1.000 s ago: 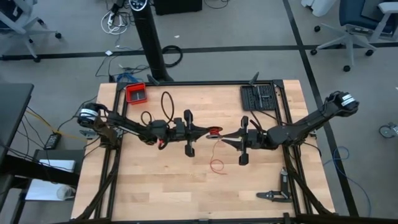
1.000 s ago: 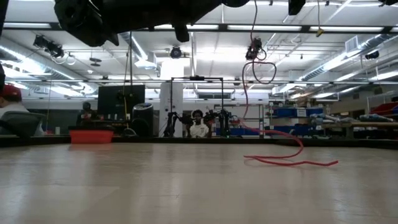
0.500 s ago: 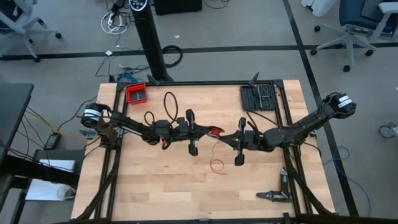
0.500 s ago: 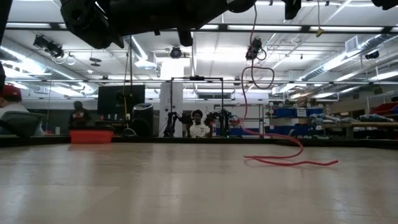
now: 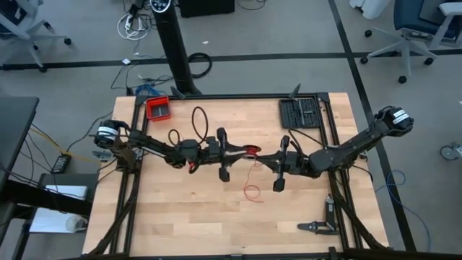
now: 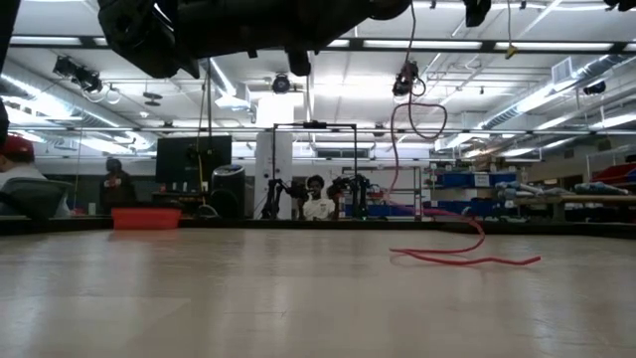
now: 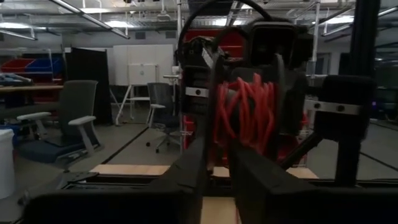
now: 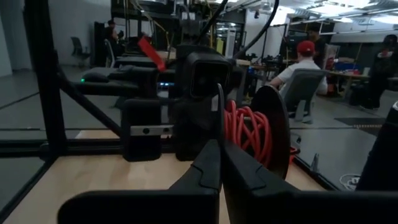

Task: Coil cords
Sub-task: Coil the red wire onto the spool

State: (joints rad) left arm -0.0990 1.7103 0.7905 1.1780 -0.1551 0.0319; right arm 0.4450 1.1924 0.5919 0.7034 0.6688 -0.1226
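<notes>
Both arms reach in over the middle of the table (image 5: 180,217) and meet tip to tip above it. Between them sits the cord (image 5: 250,152), a thin red line wound into a small coil that hangs in the air. From the coil a loose tail drops to the wood, ending in a small loop right of centre and a little nearer than the grippers. In the low view the tail hangs down from above, forms a ring in mid-air and then trails in a wavy line across the tabletop on the right.

The left gripper (image 5: 242,152) comes in from the left, with its tips at the coil. Its wrist view shows the red coil (image 7: 245,115) just ahead of its two fingers (image 7: 186,171), which stand slightly parted with a narrow gap; whether they touch the cord cannot be told.

The right gripper (image 5: 261,157) comes in from the right. In its wrist view the fingers (image 8: 211,165) are pressed together, with the coil (image 8: 249,134) right beyond their tips, next to a dark round disc (image 8: 270,127). It cannot be told whether a strand is pinched between them.

A red tray (image 5: 158,108) sits at the far left corner, and a black cable (image 5: 195,123) loops near the left arm. A dark rack (image 5: 299,113) lies at the far right.
</notes>
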